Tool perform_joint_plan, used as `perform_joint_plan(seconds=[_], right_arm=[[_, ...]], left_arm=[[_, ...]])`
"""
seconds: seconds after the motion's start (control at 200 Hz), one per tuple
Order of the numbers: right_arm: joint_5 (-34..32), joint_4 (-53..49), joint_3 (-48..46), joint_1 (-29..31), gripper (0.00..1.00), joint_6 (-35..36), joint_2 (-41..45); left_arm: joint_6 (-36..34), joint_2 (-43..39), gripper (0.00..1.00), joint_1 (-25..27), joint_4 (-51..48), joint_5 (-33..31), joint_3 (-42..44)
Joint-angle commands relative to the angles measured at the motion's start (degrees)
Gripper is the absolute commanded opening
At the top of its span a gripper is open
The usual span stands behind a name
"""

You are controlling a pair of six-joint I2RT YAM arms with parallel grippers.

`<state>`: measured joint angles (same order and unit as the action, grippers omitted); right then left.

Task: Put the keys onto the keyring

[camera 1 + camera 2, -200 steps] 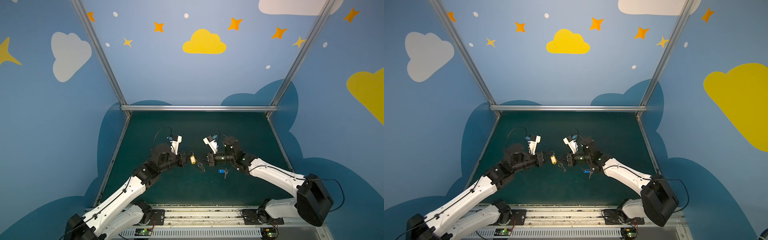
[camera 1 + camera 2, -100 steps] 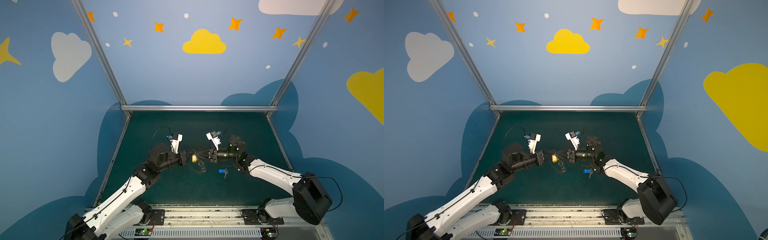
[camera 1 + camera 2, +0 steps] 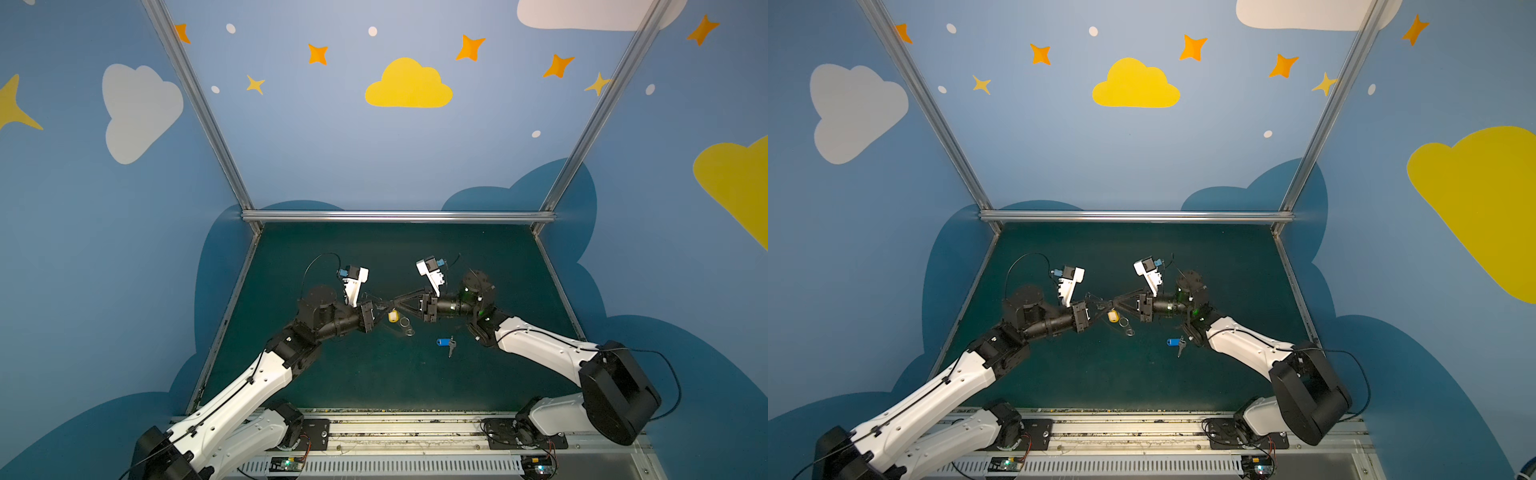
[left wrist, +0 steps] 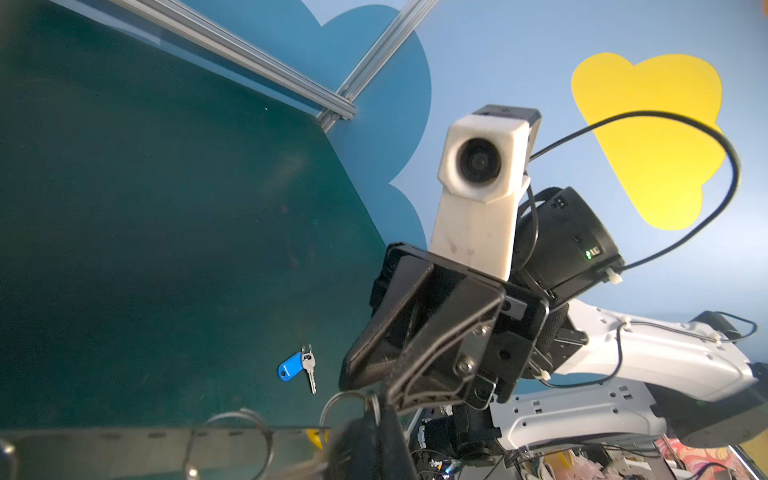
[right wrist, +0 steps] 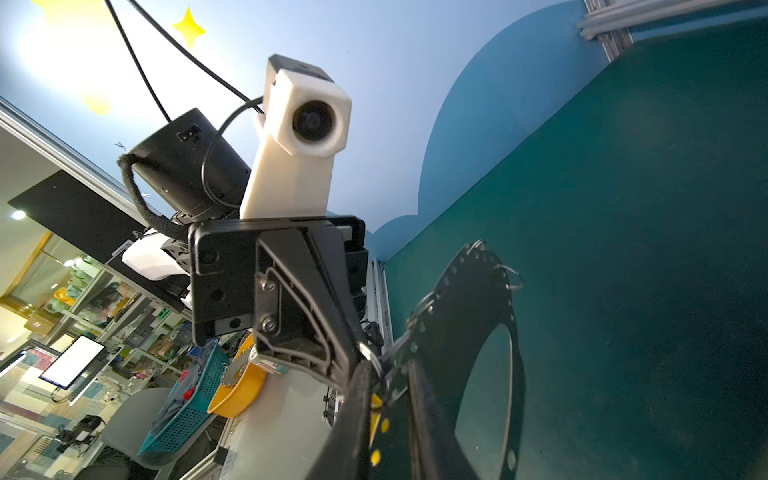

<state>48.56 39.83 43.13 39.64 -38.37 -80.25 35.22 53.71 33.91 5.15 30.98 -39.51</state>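
The keyring [image 5: 469, 311], a flat dark plate with a large oval hole, is held above the table in my left gripper [image 3: 384, 308], which is shut on its edge. A key's yellow tag [image 3: 392, 316] and loose split rings [image 3: 406, 326] hang from the plate. My right gripper [image 3: 395, 301] meets the left one tip to tip. Its jaws are drawn close on the plate's corner by a split ring [image 5: 370, 353]; which part they pinch is unclear. The blue-tagged key [image 3: 444, 343] lies on the green table beside the right arm and also shows in the left wrist view [image 4: 297, 368].
The green table [image 3: 374, 374] is walled by blue panels with an aluminium rail [image 3: 395, 216] along the back. Both arms reach in from the front rail and meet near the table's middle.
My right gripper has moved slightly right and up to the plate's edge, opening briefly and closing again. The left gripper kept its grip and shifted slightly.
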Motion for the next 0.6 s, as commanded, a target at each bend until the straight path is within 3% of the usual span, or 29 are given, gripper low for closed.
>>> perform_joint_plan(seconds=[0.0, 0.06, 0.16, 0.305, 0.375, 0.596], right_arm=[[4.30, 4.44, 0.36, 0.78, 0.06, -0.99, -0.43], [4.99, 4.04, 0.52, 0.73, 0.00, -0.83, -0.30], [6.09, 2.26, 1.04, 0.86, 0.00, 0.47, 0.20], [4.12, -8.06, 2.06, 1.00, 0.00, 5.98, 2.59], [3.82, -9.70, 1.88, 1.15, 0.00, 7.30, 3.73], [0.90, -13.98, 1.89, 2.69, 0.00, 10.52, 5.77]], left_arm=[[0.00, 0.40, 0.04, 0.46, 2.85, 2.33, -0.65], [0.02, 0.37, 0.04, 0.45, 2.93, 2.15, -0.66], [0.03, 0.51, 0.04, 0.41, 2.02, 1.39, -1.01], [-0.17, -0.28, 0.08, 0.45, 0.79, -0.61, -0.86], [-0.22, -0.53, 0.04, 0.41, 0.68, -1.15, -0.66], [-0.02, -0.60, 0.04, 0.32, 1.21, -2.27, -0.22]])
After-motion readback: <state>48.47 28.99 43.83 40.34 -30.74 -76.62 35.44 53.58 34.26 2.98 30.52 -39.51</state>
